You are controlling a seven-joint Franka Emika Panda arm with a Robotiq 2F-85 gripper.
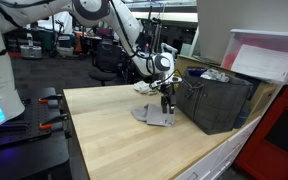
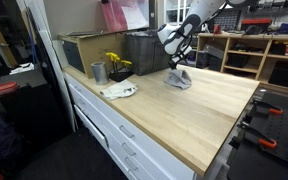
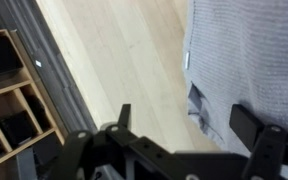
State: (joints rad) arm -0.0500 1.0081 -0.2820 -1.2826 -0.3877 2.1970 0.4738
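grey cloth [image 3: 249, 60] fills upper right of the wrist view, lying crumpled mid-frame on the wooden table [image 1: 114, 130] | looks soft, light, floppy, so I'd pinch a bunched fold near its edge | gripper [image 1: 165, 92] right above it, jaws spread wide, holding nothing | dark bin [image 1: 219, 100] just beside

A cloth [image 1: 156, 115] lies on the table [image 1: 114, 135], beside a bin [image 1: 216, 100].
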